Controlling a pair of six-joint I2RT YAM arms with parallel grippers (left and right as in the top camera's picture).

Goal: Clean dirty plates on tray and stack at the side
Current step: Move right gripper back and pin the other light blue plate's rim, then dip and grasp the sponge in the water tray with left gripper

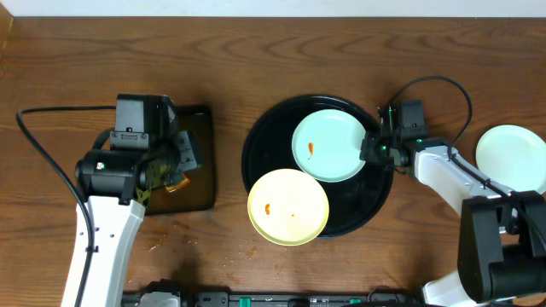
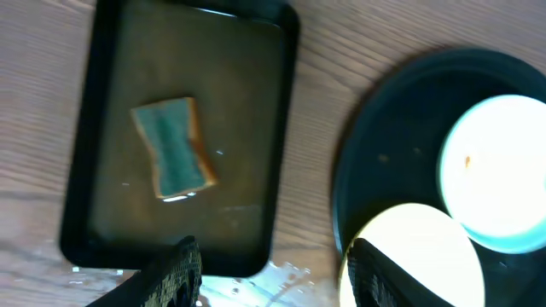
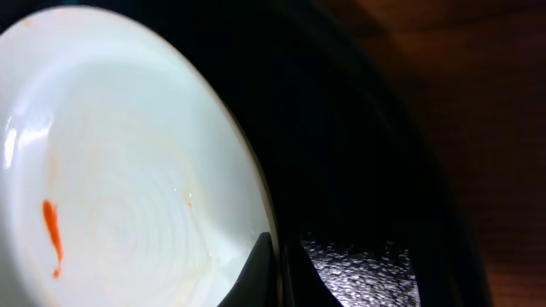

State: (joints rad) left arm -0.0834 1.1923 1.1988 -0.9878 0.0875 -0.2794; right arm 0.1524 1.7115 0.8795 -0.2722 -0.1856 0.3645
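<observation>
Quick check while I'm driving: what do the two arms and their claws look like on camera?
The left arm and right arm are smooth white tubes with blocky black joints and wrist housings. A black cable runs from the left wrist, and a second cable loops above the right wrist, where small green lights glow. The left claw has black fingers with knurled pads. The right claw looks similar.

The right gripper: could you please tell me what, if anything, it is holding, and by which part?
The right gripper pinches the smeared mint-blue plate by its rim, at the edge nearest that arm.
</observation>
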